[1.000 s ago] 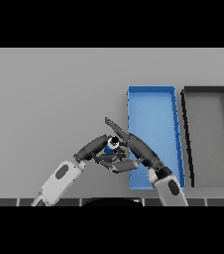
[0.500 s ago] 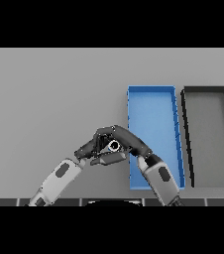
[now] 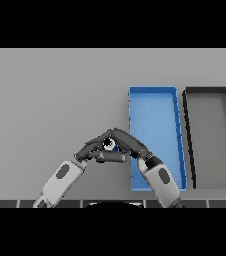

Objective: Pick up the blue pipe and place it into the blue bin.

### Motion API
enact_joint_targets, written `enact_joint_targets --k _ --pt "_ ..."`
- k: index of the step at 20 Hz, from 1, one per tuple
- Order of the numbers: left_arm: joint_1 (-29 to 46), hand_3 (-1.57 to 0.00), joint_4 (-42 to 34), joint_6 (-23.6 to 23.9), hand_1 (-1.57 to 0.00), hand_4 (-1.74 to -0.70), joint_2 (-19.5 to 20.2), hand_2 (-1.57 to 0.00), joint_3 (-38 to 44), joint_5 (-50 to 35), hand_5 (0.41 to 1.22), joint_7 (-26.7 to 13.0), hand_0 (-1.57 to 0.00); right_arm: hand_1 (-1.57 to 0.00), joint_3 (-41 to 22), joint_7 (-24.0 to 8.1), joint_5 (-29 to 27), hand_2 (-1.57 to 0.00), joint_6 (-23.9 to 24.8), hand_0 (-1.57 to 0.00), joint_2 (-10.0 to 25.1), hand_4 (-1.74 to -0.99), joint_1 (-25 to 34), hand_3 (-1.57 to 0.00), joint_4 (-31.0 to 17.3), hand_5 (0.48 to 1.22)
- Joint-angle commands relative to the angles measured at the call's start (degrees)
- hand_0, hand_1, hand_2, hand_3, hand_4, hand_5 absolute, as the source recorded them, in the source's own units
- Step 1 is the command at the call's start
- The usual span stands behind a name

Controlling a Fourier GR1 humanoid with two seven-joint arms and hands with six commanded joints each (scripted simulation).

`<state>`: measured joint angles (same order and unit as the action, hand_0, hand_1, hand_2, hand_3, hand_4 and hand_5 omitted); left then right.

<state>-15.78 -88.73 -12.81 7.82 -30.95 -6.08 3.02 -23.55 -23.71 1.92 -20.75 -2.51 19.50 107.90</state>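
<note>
The blue pipe [image 3: 110, 145] is held between my hands just left of the blue bin [image 3: 153, 89], and a small patch of its blue and its pale ring end show between my fingers. My left hand [image 3: 91, 150] comes in from the lower left and curls round the pipe from the left. My right hand [image 3: 131, 145] comes in from the lower right, over the blue bin's near left part, and curls round the pipe from the right. The fingers of both hands meet above the pipe and hide most of it.
A dark bin [image 3: 208, 90] stands right of the blue bin, side by side with it. The grey table [image 3: 50, 100] stretches wide to the left and far side.
A second ago both hands were already close round the pipe. Their fingers are still curled round it, and the pipe has shifted slightly left in the view.
</note>
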Motion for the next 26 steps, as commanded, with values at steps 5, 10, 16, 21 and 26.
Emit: enact_joint_targets --k 5,10,16,21,26 --pt "-1.89 -0.68 -0.41 -2.55 -0.69 -1.31 4.16 -0.62 -1.58 4.7 1.221 2.09 -0.74 -1.55 0.6 0.38 -0.36 -1.55 0.11 -1.55 -2.53 -1.488 -1.47 -1.54 0.9 1.194" --pt "-2.77 -0.22 0.64 -2.42 -0.23 -1.0 5.06 -0.2 -1.62 8.27 0.93 1.75 -0.24 -1.56 1.46 2.49 1.05 -1.56 -2.21 -1.56 -3.94 -1.494 -2.41 -1.56 1.62 1.212" --pt "-2.91 -0.06 1.49 -2.47 -0.06 -0.89 5.35 -0.05 -1.6 8.47 0.638 -0.75 -0.06 -1.57 1.35 3.54 3.93 -1.57 -3.64 -1.57 -5.42 -1.493 -3.45 -1.57 1.34 1.219" --pt "-2.84 -0.02 2.25 -1.79 -0.02 -0.9 3.83 -0.02 -1.23 7.37 0.569 -3.84 -0.02 -1.57 4.46 1.92 2.97 -1.57 -4.37 -1.57 -8.05 -1.488 -1.51 -1.57 1.01 1.22" --pt "-2.0 -0.01 1.71 -1.96 -0.01 -0.91 3.98 0.0 -1.4 6.91 0.534 -6.1 -0.01 -1.57 7.61 -6.39 -4.82 -1.57 -4.36 -1.57 -10.76 -1.581 -0.67 -1.57 5.65 1.221"
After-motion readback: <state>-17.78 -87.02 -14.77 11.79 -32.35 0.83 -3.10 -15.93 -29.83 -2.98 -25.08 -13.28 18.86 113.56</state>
